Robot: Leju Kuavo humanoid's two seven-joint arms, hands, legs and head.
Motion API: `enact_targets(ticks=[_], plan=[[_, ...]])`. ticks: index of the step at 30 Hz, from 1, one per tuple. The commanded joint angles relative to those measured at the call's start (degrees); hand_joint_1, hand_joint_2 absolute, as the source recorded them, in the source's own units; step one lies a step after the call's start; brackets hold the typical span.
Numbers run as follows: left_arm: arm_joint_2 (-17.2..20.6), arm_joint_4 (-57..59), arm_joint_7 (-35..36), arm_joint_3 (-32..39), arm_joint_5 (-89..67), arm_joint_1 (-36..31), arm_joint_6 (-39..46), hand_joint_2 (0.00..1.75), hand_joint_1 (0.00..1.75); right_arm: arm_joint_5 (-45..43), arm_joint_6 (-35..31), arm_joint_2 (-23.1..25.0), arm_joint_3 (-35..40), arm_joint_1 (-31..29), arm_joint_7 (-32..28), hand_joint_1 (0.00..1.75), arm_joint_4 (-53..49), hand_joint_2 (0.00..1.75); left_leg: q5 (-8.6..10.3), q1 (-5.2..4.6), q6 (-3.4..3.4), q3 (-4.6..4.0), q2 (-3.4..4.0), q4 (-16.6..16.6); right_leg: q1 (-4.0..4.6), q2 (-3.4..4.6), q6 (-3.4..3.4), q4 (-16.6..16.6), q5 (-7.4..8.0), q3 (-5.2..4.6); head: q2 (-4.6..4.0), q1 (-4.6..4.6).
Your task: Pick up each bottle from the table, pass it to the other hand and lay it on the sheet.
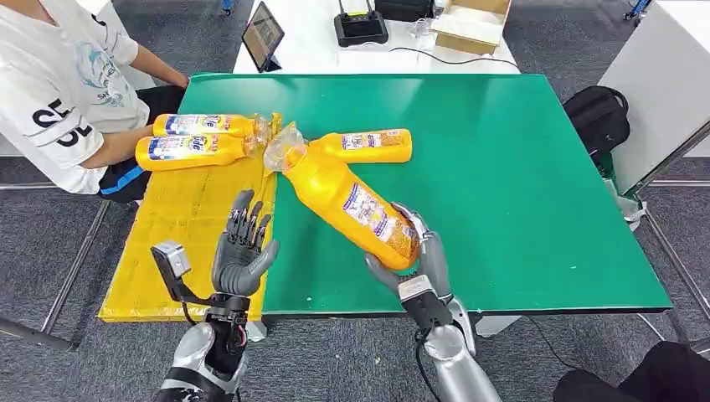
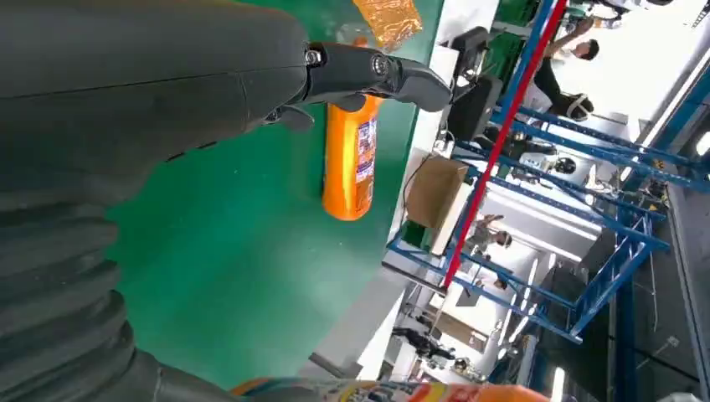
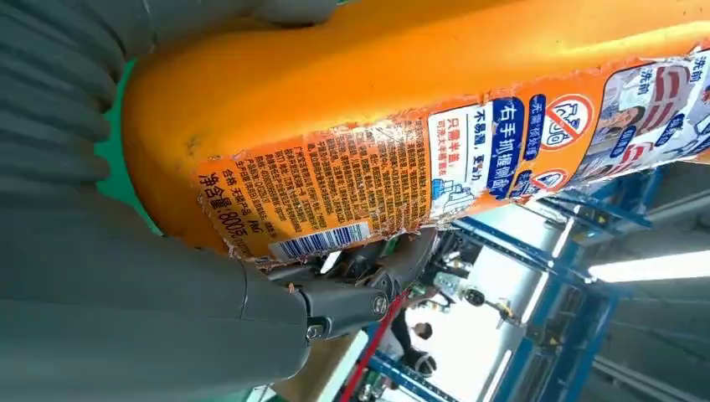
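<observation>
Green counter (image 1: 519, 193) takes up most of the head view, w/ a white counter (image 1: 310, 42) behind it carrying a tablet (image 1: 263, 35), a black device (image 1: 360, 25) and a cardboard box (image 1: 470, 23). Yellow sheet (image 1: 180, 243) lies over the green counter's left part, reaching its near edge. A person in a white T-shirt (image 1: 59, 84) sits at the far left, forearm near the sheet's far end. A black bag (image 1: 596, 117) sits on the floor to the right of the counter.

Two bottles already lie on the sheet at its far end, side by side and parallel, caps pointing right: far bottle (image 1: 205, 125) and near bottle (image 1: 194, 152). A third bottle (image 1: 368, 145) lies flat on the green counter just right of them; left wrist view also shows it (image 2: 352, 163) lying on the green.

Held bottle (image 1: 352, 201) is tilted, base low and near, neck w/ crinkled clear wrap pointing up-left toward the sheet's edge, above the counter. Right hand (image 1: 414, 260) grips it at the base, fingers (image 1: 419, 226) wrapped round the bottom and thumb below; right wrist view shows its label and barcode (image 3: 402, 159) facing the camera.

Left hand (image 1: 243, 247) is raised over the sheet's right edge, near the counter's front, palm toward the held bottle, fingers (image 1: 241, 213) apart and extended upward, holding nothing. A clear gap separates it from the held bottle.
</observation>
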Motion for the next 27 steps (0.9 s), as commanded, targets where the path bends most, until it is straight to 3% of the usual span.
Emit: enact_targets(ticks=[1,14,27], plan=[[1.4,1.1,0.0,-5.0,-1.7,-0.9,-2.1,1.75,0.0,0.1,3.4,2.8,4.5,-1.5,-1.1,1.75,10.5,1.75,-0.11,0.04,0.05,0.31,0.12,-0.1,0.08,0.05,-0.17,-0.1,-0.07,0.29,0.0,0.02],[1.7,0.7,-0.2,-9.2,-5.1,0.4,-4.7,1.75,0.0,4.1,5.0,5.7,15.6,-4.9,1.1,1.75,23.4,1.75,-0.09,0.04,0.03,0.2,0.2,-0.1,0.06,0.13,-0.13,-0.1,-0.03,0.14,0.0,0.02],[1.3,2.3,0.6,-8.9,-5.2,-0.3,-5.8,1.75,0.0,6.6,5.5,6.3,18.3,-6.3,3.2,1.75,29.2,1.75,-0.07,0.02,0.04,0.18,0.03,-0.1,0.05,-0.05,-0.13,-0.1,-0.08,0.15,0.0,0.0]])
